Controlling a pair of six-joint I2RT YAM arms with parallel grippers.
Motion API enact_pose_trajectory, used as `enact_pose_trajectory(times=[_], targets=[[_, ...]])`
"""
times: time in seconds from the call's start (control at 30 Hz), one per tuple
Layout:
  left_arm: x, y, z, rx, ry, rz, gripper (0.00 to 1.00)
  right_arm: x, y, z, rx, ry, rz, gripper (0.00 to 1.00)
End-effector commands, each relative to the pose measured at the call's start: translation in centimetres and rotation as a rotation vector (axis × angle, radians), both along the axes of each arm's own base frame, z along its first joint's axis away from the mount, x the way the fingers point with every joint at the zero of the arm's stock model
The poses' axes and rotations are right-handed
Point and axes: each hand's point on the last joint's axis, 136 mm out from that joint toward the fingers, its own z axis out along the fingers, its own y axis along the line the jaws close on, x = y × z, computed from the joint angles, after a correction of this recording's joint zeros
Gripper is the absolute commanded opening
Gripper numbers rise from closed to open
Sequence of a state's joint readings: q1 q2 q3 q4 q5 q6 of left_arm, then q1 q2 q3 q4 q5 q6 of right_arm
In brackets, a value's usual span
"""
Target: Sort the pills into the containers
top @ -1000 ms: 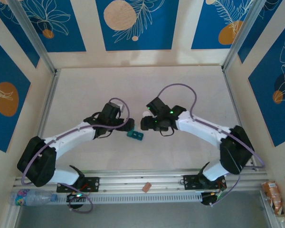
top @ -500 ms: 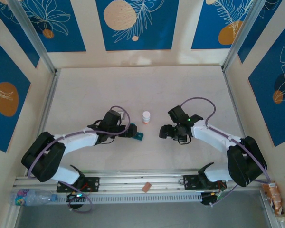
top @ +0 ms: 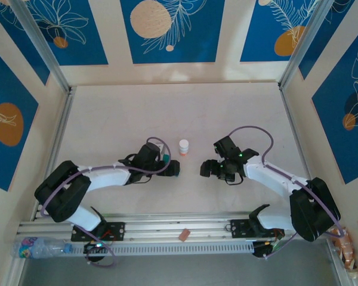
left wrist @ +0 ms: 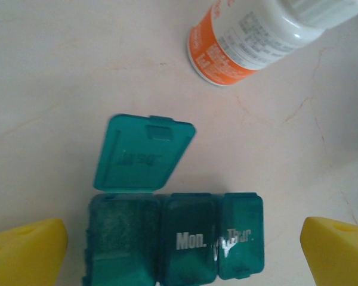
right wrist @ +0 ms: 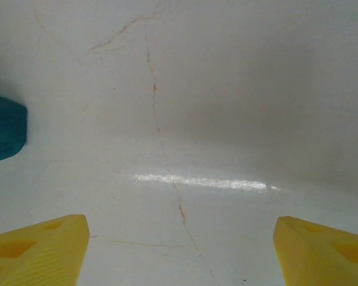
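Top and wrist views of the sorting table (top: 119, 113). In the top view the teal pill organiser (top: 175, 169) is largely hidden beneath the left gripper (top: 170, 167), and only its right end and raised lid can be made out. In the left wrist view the organiser (left wrist: 176, 238) is cut off along its lower edge by the frame. Three compartments are seen: the left one stands with its lid (left wrist: 144, 154) swung up and back, while the other two are closed and marked "Mon." and "Thur.". The interior of the open compartment looks speckled, and it cannot be told whether any pill lies in it.

The left gripper (left wrist: 179, 253) is spread wide, its yellow fingers (left wrist: 24, 250) set to either side of the organiser and apart from it; nothing is held.

A white bottle (left wrist: 250, 39) with an orange end is cut off at the upper edge; it appears to stand on that end, just beyond the organiser (top: 184, 147).

The right gripper (top: 206, 168) is seen to the right of the organiser. Its fingers (right wrist: 39, 247) are parted over bare table with nothing between them. One corner of the organiser (right wrist: 5, 130) shows at the left edge.
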State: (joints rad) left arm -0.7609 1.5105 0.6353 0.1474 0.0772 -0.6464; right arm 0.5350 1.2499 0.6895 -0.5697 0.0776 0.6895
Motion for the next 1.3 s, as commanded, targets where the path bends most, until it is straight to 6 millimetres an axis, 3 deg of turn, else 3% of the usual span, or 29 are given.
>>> enact_pose_trajectory(times=[0.0,0.5,0.77,1.03,1.27], targets=[[-0.4,-1.1,-0.1,-0.017,-0.008,0.000,1.00,-0.6,0.1,-0.1,0.026,0.011,0.003,0.81],[-1.1,-5.8,1.2,-0.072,-0.042,-0.056,1.00,-0.2,0.6,-0.9,-0.005,0.009,0.048,0.81],[-1.8,-7.8,1.2,-0.093,-0.042,-0.087,1.00,0.5,-0.3,-1.2,-0.042,0.011,0.028,0.81],[-2.7,-8.2,1.3,-0.104,-0.053,-0.091,1.00,0.9,-0.7,-0.9,-0.030,0.010,0.018,0.80],[-1.9,-7.4,3.8,-0.075,-0.120,-0.083,1.00,0.3,0.8,-0.9,-0.020,-0.014,0.104,0.80]])
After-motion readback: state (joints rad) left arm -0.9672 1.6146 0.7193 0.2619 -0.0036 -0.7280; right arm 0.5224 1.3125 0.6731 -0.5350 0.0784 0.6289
